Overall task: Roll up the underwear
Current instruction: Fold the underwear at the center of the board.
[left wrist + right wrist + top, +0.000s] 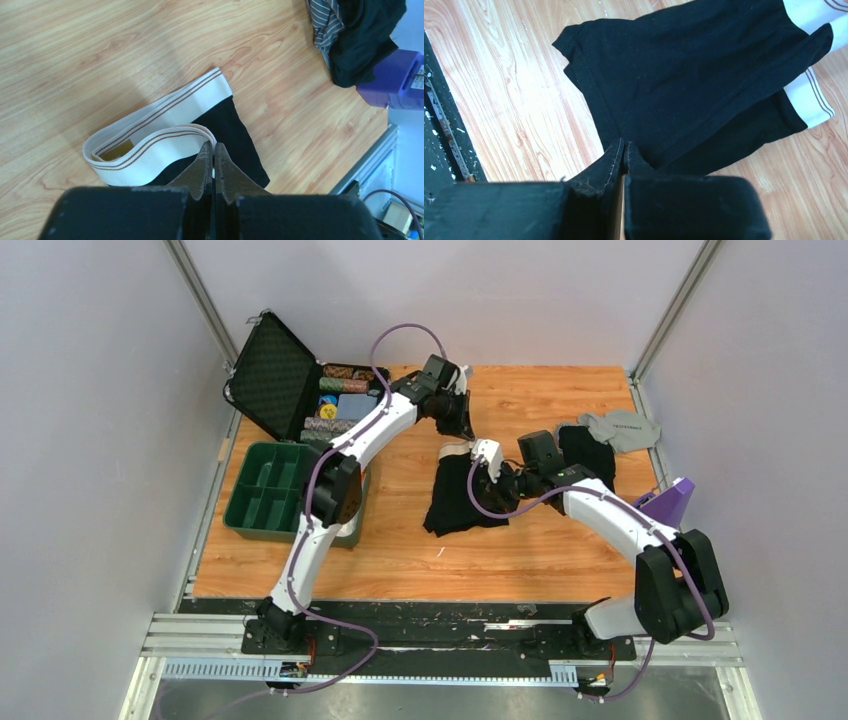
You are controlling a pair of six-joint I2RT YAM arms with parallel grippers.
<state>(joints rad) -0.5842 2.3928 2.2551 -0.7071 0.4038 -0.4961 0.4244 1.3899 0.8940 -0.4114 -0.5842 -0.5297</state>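
Partly lifted near the middle of the wooden bench point(400, 550), the underwear point(450, 505) serves as the mark for everything else. Open wood runs from its near hem to the black rail point(430, 615) along the bench's near edge, and more open wood lies beyond its far end up to the back wall. On the left arm's side of the underwear, well apart from it, sit a green tray point(268, 490) and, farther back, an open black case point(275, 380). On the right arm's side lie a dark garment point(588, 452), a light grey garment point(620, 428) beyond that, and a purple object point(668, 502) close to the bench's side edge. The white waistband point(165, 107), marked with thin brown stripes, forms the underwear's far end and gapes open in a loop, with black cloth spreading from it toward the arm bases. The left tool point(212, 150) is at that far end, fingers pressed together, tips right over the strip of waistband where it meets the black cloth; cloth is caught between them. The right tool point(623, 147) is at the underwear's edge on the right arm's side, fingers likewise pressed together, tips at the border of the black cloth, though a pinch cannot be confirmed there.
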